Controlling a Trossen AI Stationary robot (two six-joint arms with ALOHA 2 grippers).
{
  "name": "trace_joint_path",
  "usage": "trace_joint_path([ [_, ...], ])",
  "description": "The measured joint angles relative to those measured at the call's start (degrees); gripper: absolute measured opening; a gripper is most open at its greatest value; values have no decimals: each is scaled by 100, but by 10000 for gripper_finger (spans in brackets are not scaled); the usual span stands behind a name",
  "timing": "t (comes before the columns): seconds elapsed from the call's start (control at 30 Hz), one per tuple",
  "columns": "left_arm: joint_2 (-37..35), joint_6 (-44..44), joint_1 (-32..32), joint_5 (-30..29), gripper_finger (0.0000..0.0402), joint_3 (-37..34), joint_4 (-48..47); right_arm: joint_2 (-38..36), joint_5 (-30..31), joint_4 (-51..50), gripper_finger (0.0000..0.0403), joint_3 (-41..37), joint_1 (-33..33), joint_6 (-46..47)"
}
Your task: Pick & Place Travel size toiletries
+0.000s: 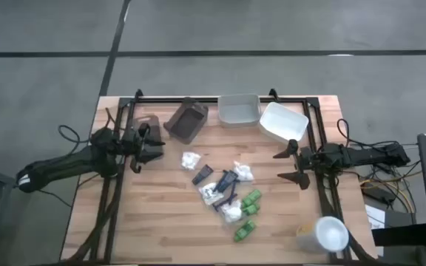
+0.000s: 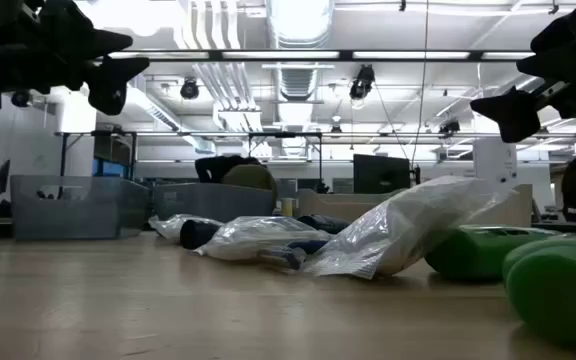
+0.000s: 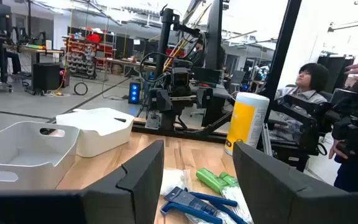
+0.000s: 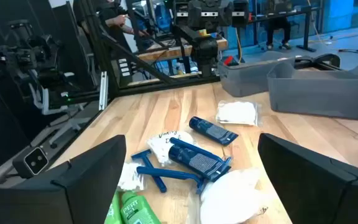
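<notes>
The travel size toiletries point(image 1: 226, 193) lie in a loose pile on the middle of the wooden table. They are green bottles point(image 1: 251, 199), white crinkly packets point(image 1: 191, 159) and dark blue tubes point(image 4: 211, 131), with blue razors point(image 4: 155, 169) among them. My left gripper point(image 1: 149, 151) hangs open above the table, left of the pile, with nothing between its fingers. My right gripper point(image 1: 289, 166) hangs open to the right of the pile, also holding nothing. In the low view both grippers point(image 2: 108, 75) point(image 2: 513, 105) are well above the tabletop.
Along the far edge stand a brown tray point(image 1: 187, 120), a grey tray point(image 1: 239, 109) and a white tray point(image 1: 282, 122). A big white cup point(image 1: 324, 235) stands at the near right corner. A black frame point(image 1: 124, 111) runs around the table. People show in the room beyond the table.
</notes>
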Motion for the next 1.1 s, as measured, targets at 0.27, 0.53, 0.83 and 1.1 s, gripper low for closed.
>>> trace_joint_path([
  [0.27,0,0,0,0,198,0,0,32,2,4,363,0,0,20],
  [0.53,-1,0,0,0,198,-1,0,295,2,-2,363,0,-4,391],
  [0.83,0,0,-1,0,198,0,0,690,4,-31,364,301,-4,944],
  [1.1,0,0,-2,0,198,0,-2,1650,4,-596,364,1314,2,803],
])
